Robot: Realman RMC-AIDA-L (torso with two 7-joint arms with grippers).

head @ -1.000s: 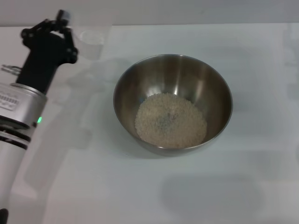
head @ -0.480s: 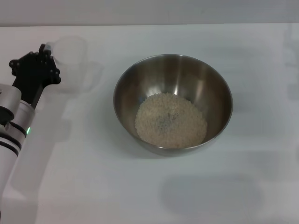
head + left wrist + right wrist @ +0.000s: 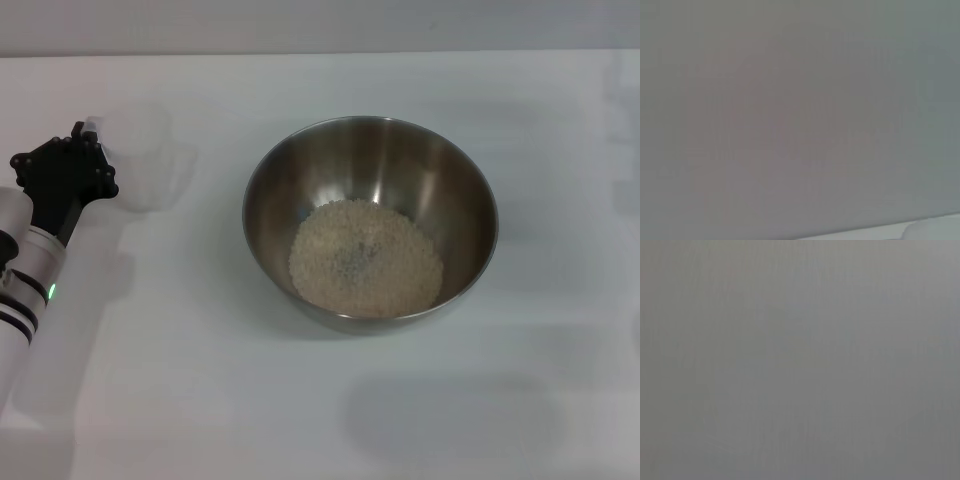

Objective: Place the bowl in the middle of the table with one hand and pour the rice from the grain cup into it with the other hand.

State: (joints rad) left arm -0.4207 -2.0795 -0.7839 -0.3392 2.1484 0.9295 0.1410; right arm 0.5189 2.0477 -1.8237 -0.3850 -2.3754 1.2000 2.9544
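Bowl point(image 3: 370, 222) upright near mid-table point(image 3: 320, 410), rice point(image 3: 366, 257) heaped in its bottom, slightly toward the near side. Left gripper point(image 3: 88, 150) at the table's left edge in the head view, black body angled up from a silver forearm with a green light. Cup point(image 3: 148, 160) right at its tip, translucent, held by the fingers, well apart from the bowl; looks empty, tilt hard to judge. The claw clamps the cup; the fingers merge with the black housing. Right gripper not seen in any view. Both wrist views show only a flat grey field; the left one has a pale strip along one edge, unidentifiable.
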